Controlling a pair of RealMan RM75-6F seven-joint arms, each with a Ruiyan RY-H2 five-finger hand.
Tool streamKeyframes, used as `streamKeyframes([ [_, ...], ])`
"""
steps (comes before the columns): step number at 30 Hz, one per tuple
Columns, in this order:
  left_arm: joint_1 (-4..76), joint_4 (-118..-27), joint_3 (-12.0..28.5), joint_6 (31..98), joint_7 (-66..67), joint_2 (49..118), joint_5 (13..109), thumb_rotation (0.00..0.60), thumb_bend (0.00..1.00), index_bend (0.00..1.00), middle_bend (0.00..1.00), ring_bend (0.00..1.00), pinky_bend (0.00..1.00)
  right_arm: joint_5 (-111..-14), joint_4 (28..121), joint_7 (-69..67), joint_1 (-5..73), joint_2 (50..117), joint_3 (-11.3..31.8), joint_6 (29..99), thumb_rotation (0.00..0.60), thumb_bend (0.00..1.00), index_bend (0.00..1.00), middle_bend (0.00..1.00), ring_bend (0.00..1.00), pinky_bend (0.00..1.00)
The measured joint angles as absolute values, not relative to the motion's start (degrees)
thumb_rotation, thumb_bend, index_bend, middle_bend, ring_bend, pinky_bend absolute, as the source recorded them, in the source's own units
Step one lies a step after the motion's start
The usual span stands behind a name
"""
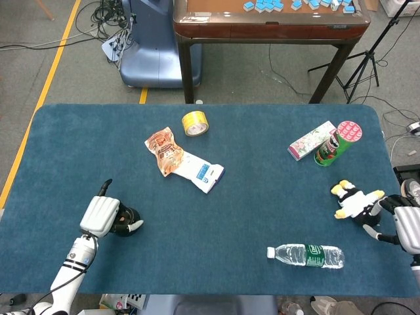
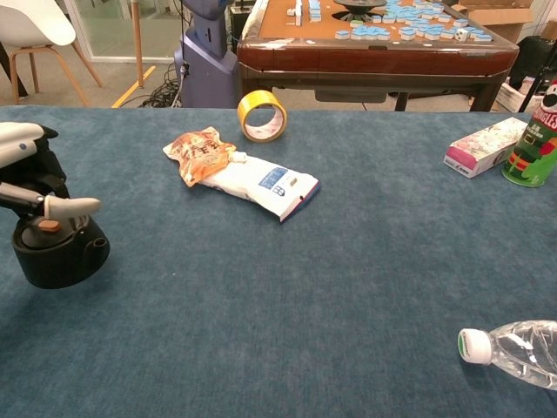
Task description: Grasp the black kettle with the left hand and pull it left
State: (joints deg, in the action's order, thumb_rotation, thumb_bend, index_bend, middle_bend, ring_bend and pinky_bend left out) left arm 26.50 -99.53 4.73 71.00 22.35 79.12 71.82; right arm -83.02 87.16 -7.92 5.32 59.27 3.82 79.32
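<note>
The black kettle (image 1: pixel 126 220) (image 2: pixel 54 254) is held just above the blue table near its front left. My left hand (image 1: pixel 102 214) (image 2: pixel 26 178) sits over the kettle's top and grips it, with fingers curled down around its handle. In the chest view the kettle's lid knob shows orange just under the hand. My right hand (image 1: pixel 401 224) rests at the table's right edge with its fingers apart and nothing in them, beside a black and white plush toy (image 1: pixel 355 200).
An orange pouch (image 1: pixel 164 149) and a white packet (image 1: pixel 202 172) lie mid-table, with a yellow tape roll (image 1: pixel 194 123) behind them. A pink box (image 1: pixel 310 140) and a green can (image 1: pixel 335 144) stand at the back right. A water bottle (image 1: pixel 306 255) lies near the front.
</note>
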Motion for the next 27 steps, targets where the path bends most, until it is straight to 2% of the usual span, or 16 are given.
streamKeyframes([
  [4,26.0,-99.2,5.5,71.8,20.8,79.3,71.8,0.225,0.12,1.0,1.0,0.98,0.0,-82.9,87.3,-7.7,5.3,59.3,3.8,79.4,0.6,0.18,0.54,0.46,0.28,0.29],
  [9,25.4,-98.6,6.1,73.2,19.8,80.0,72.3,0.268,0.22,1.0,1.0,0.98,0.0,-82.8,87.4,-7.6,5.1,59.2,3.8,79.6,0.6,0.18,0.54,0.46,0.28,0.29],
  [12,25.2,-98.2,6.3,73.7,19.4,80.4,72.6,0.334,0.27,1.0,1.0,0.98,0.0,-82.7,87.4,-7.6,5.0,59.2,3.8,79.7,0.6,0.18,0.54,0.46,0.28,0.29],
  [27,24.6,-97.3,7.1,74.7,18.3,80.9,73.8,0.358,0.3,1.0,1.0,0.98,0.02,-82.4,87.2,-7.8,4.7,59.3,3.7,79.6,0.6,0.18,0.54,0.46,0.28,0.29],
])
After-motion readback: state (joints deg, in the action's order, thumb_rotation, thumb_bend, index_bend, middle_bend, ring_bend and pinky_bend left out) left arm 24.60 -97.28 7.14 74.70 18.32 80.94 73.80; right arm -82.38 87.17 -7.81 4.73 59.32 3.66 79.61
